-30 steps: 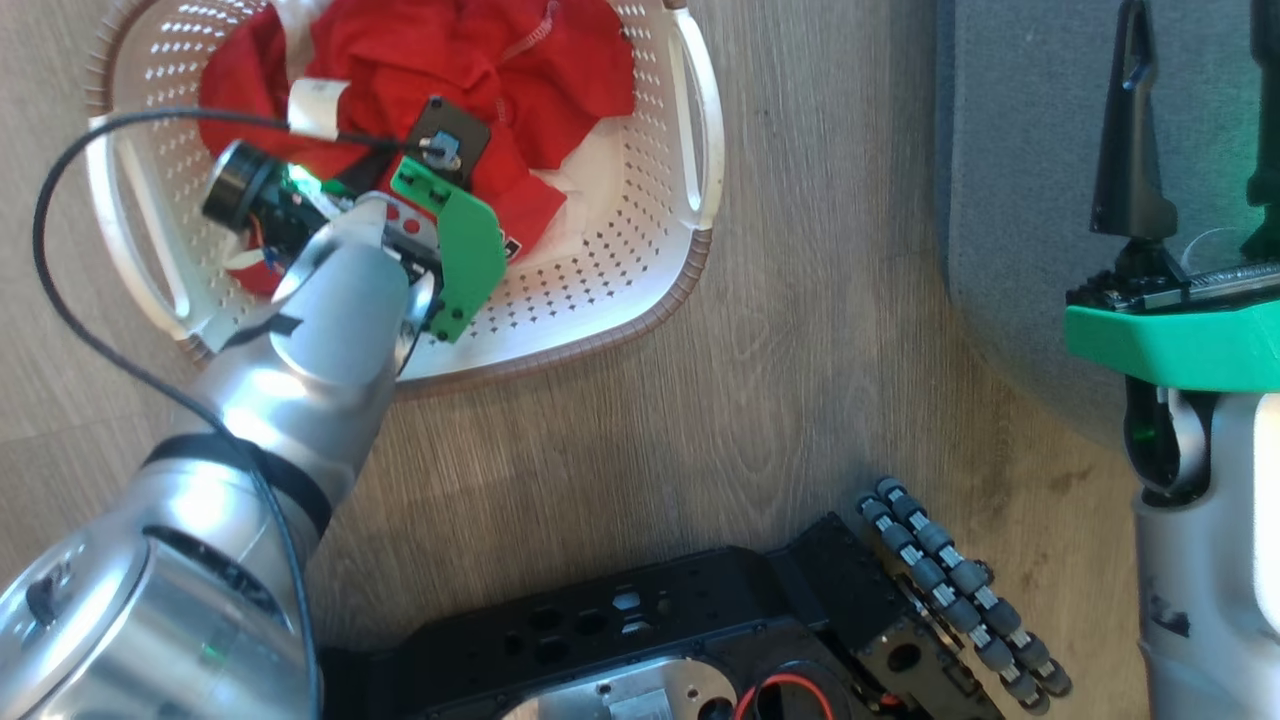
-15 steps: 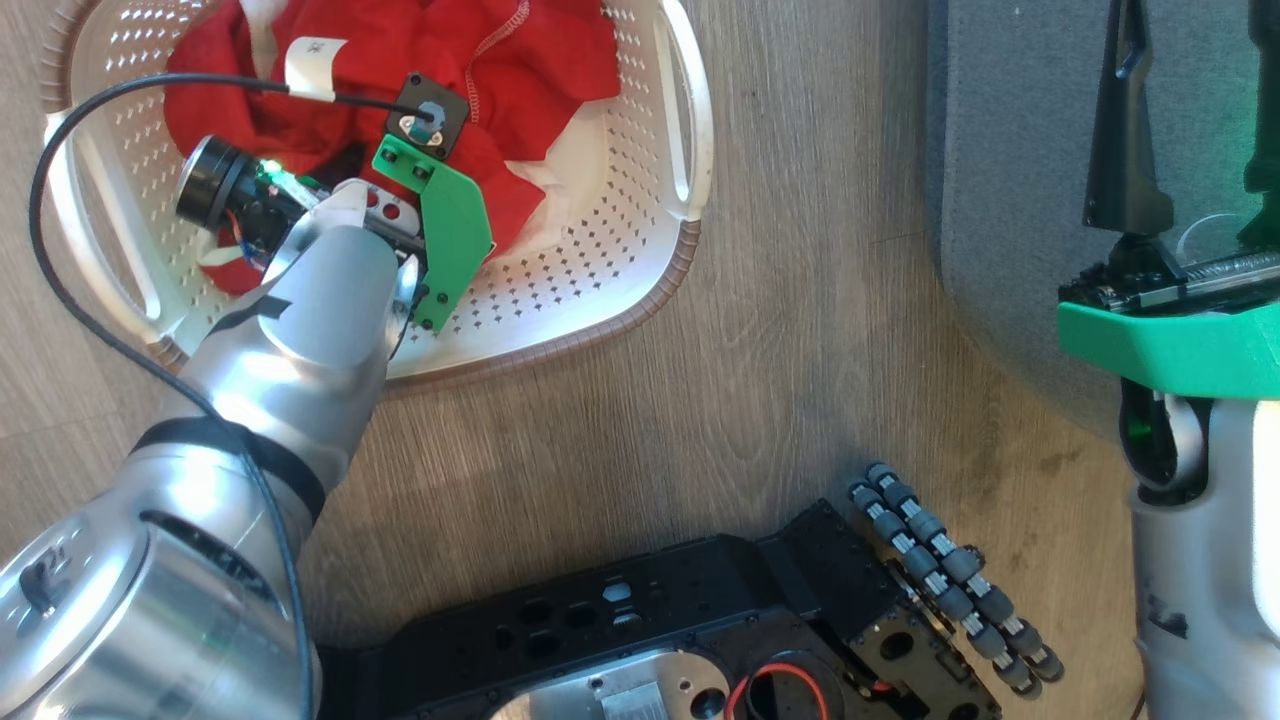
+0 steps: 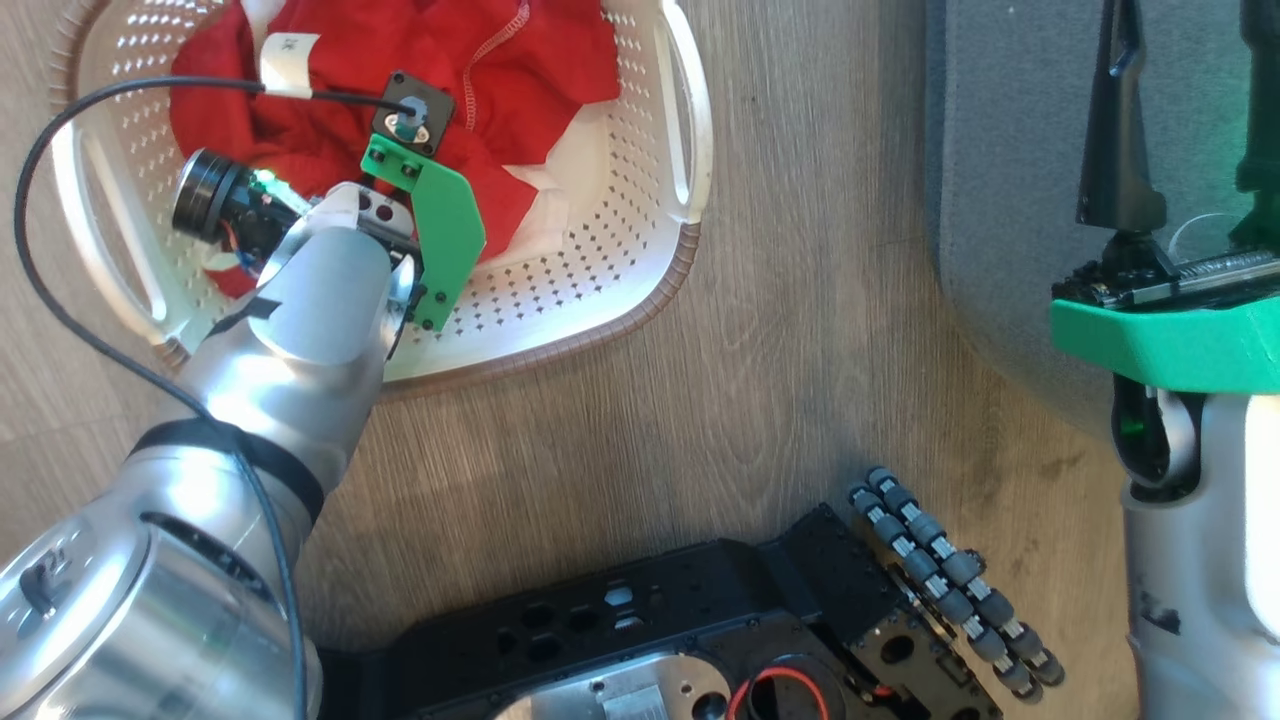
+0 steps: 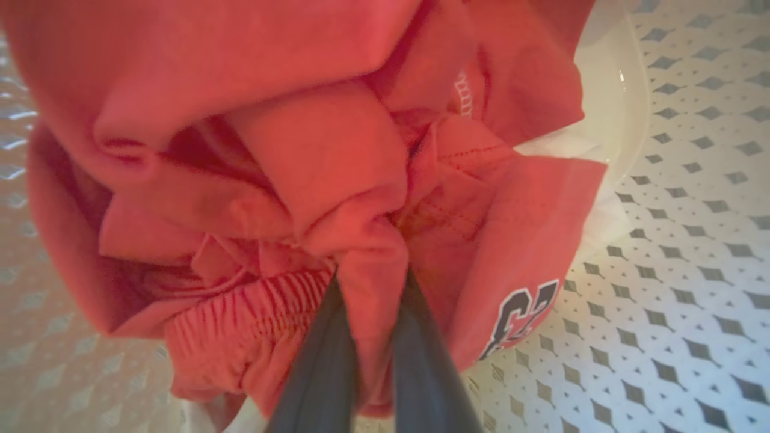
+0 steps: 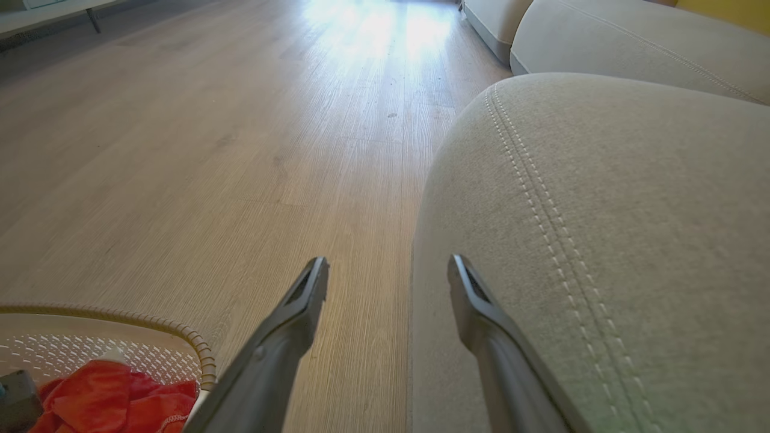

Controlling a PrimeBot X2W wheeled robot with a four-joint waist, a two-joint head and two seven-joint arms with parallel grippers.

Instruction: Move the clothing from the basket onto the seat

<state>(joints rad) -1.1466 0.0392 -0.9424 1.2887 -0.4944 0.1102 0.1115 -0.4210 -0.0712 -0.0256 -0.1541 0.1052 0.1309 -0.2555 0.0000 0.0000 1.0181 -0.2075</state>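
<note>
Red clothing [image 4: 337, 198], bunched inside the basket [image 3: 600, 280], is clamped by the left gripper [image 4: 373, 279], ready for lifting, while the right gripper [image 5: 388, 276] is held open beyond the basket, by the seat [image 5: 601, 240].

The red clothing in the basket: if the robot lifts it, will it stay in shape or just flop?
Probably floppy: the clothing lies crumpled in soft folds, with one fold pinched in the left pincer. Lifted, it should sag and trail. The pieces look tangled, so several may rise together. The fabric looks thin, so it is likely light.
</note>
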